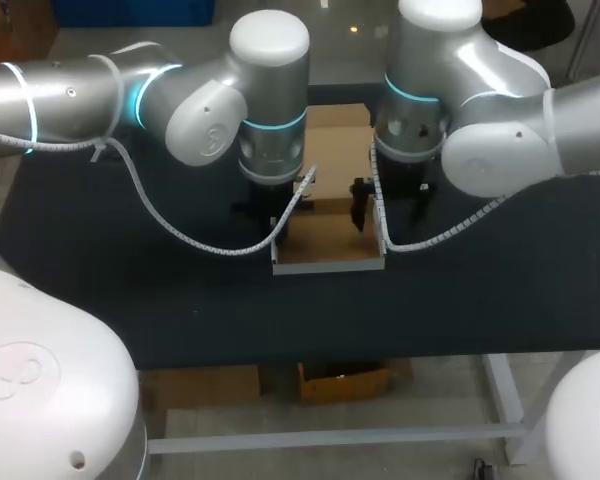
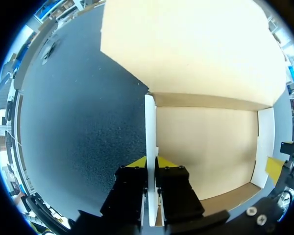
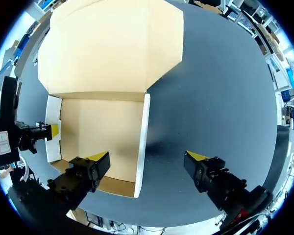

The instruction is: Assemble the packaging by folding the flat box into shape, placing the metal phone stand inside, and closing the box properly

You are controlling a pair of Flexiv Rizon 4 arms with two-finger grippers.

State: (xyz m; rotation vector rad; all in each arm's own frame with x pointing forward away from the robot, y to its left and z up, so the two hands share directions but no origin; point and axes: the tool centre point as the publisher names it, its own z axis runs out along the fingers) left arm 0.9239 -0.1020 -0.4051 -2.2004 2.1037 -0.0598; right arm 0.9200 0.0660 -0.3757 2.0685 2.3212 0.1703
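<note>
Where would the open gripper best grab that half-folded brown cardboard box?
Its upright right side wall, from above: thin and standing, it sits between the right gripper's open fingers, one inside the brown cardboard box, one outside. The left gripper pinches the opposite wall.

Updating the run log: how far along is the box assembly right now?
Done: the box has its side walls upright. In hand: left gripper is shut on the left wall; right gripper is open, straddling the right wall. Left: lid flap lies flat behind, unclosed; no phone stand shows in the box or on the table.
</note>
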